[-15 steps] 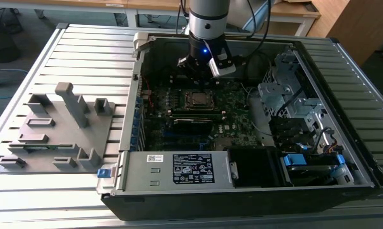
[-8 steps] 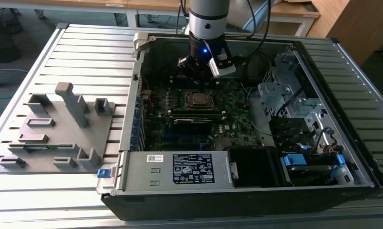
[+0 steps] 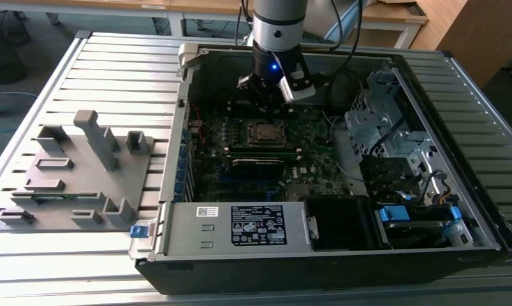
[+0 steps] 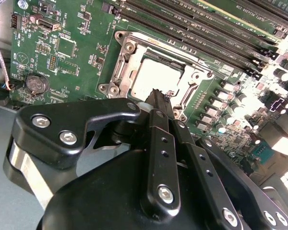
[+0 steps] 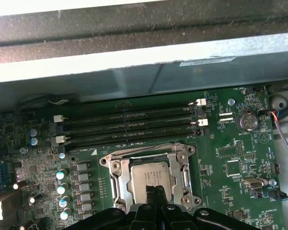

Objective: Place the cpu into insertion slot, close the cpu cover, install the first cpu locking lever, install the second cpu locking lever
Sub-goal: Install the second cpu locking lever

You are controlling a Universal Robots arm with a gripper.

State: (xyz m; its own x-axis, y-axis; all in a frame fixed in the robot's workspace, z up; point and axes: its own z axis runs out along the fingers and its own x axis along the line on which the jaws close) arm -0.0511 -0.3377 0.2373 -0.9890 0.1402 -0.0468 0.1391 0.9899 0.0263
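Hovering over the cpu (image 5: 151, 176), seated in its slot (image 5: 116, 178) w/ cover (image 5: 178, 154) down; our gripper (image 4: 157, 94) is pinched together, empty. Chip looks light, rigid, fragile, so edges only

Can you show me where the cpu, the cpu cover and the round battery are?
cpu (image 5: 150, 176): first wrist view, middle of its silver face.
cpu cover (image 5: 186, 168): first wrist view, one side bar of the frame.
round battery (image 5: 246, 121): first wrist view, its centre.

Cpu seated in the slot
The cpu (image 5: 153, 176) lies under the cover (image 5: 182, 163); gripper (image 5: 156, 191) tips meet just above it.
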